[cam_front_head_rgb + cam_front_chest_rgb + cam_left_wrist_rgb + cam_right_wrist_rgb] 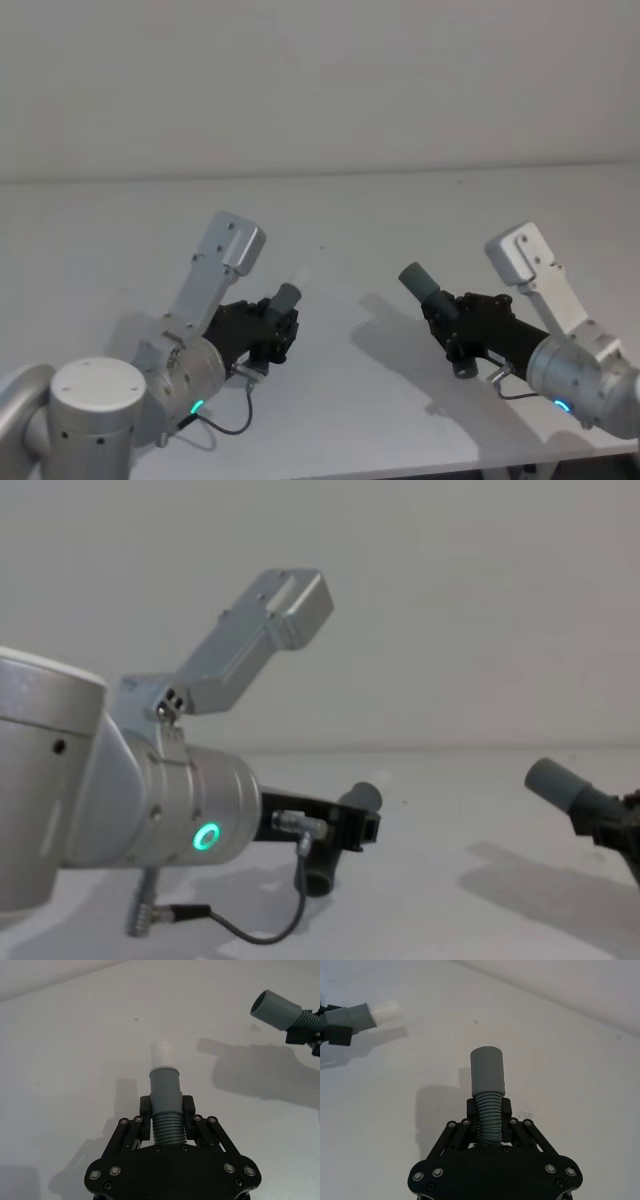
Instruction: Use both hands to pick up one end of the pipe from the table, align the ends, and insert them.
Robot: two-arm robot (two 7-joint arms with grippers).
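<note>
I find the left gripper [166, 1109] clamped on the ribbed middle of the white-tipped pipe piece [165, 1087], and the right gripper [489, 1110] clamped likewise on the open-cuffed pipe piece [488, 1072]. Both pieces are held above the table [330, 210], ends angled toward each other, well apart. The table is plain matte white, carrying the arms' shadows [400, 345]; behind it stands a bare pale wall [320, 80]
</note>
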